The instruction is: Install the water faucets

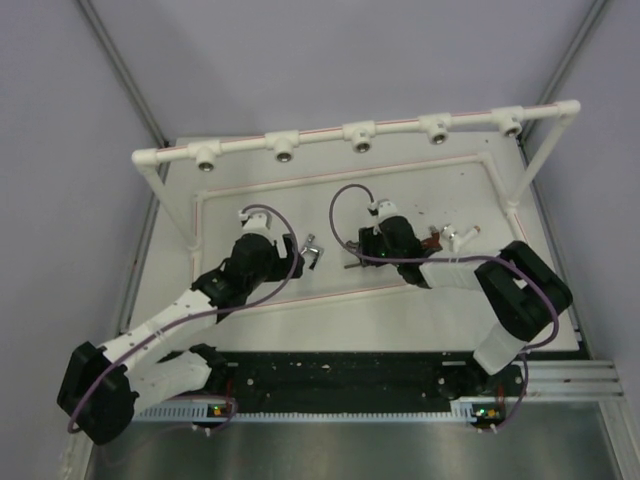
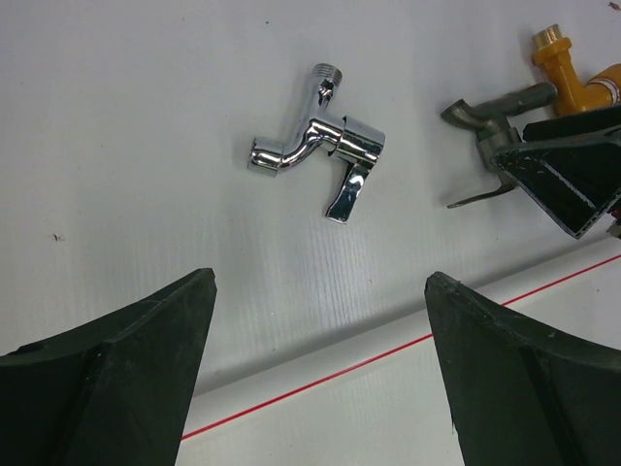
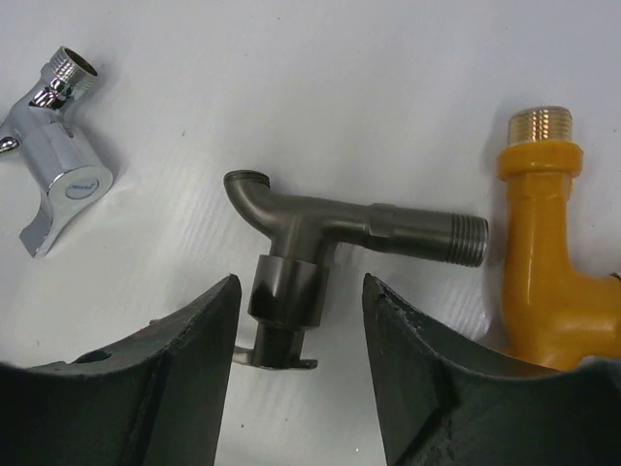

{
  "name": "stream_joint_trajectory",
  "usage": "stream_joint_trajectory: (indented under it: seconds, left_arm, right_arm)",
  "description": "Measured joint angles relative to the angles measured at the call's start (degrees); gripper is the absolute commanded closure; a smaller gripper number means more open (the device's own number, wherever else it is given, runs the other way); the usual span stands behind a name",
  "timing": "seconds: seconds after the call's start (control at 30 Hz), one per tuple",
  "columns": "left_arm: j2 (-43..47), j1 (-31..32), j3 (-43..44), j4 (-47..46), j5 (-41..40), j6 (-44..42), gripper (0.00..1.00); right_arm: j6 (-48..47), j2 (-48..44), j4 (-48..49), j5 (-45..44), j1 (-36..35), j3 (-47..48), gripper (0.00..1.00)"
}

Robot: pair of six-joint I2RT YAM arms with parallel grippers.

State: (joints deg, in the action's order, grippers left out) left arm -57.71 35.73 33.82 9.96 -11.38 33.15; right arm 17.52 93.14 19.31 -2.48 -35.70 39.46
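You are at the very start: all five pipe sockets [image 1: 361, 136] on the rail along the far side of the table [image 1: 450, 320] look bare, and no faucet is screwed in. Your left gripper [image 2: 320, 282] is spread wide and holds nothing; it hovers just left of the silver faucet [image 2: 325, 146], which lies flat on the table with its threaded end pointing far. Your right gripper [image 3: 301, 282] straddles the valve body of the dark grey faucet [image 3: 320, 223], which also lies flat. A gap shows on each side, so the jaws are not yet clamped on it. The orange-gold faucet [image 3: 539, 252] lies just right of it. Farther right the top view shows the reddish-brown faucet [image 1: 433, 241] and a pale one [image 1: 462, 235], both too small to read well. By my judgement every faucet is left to pick, carry to the rail and thread in.
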Motion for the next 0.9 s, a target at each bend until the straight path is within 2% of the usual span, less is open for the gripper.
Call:
stream_joint_trajectory:
  seconds: [0.13,0.3,0.5,0.57,0.7,0.8,0.9]
  left_arm:
    - [0.37,0.0,-0.7,0.39,-0.31,0.07,0.04]
    - [1.55,0.0,-1.4,0.39,-0.72,0.31,0.03]
    - [2.45,-0.04,-2.19,0.39,-1.36,0.37,0.02]
    - [2.6,-0.24,-2.21,0.37,-1.33,0.31,0.02]
    - [4.96,-2.32,-2.23,0.59,0.39,-0.37,0.02]
    - [8.02,-6.29,-2.23,0.2,5.01,-0.96,0.03]
    - [9.38,-11.76,-1.97,-0.83,13.44,-0.72,0.05]
  right_arm:
    - [-2.58,2.95,0.46,-2.45,-1.84,1.84,0.48]
    - [-4.74,5.66,-0.46,-5.64,-4.07,4.0,0.55]
    - [-7.74,6.99,-2.36,-8.81,-5.86,5.99,0.77]
    - [-9.05,6.58,-3.02,-8.26,-5.9,5.97,0.88]
    - [-12.7,1.29,-7.21,-4.48,-5.92,4.79,1.0]
    - [-16.5,-6.27,-10.23,0.15,-5.92,3.87,1.0]
    - [-19.65,-14.58,-11.23,7.02,-5.95,3.58,1.0]
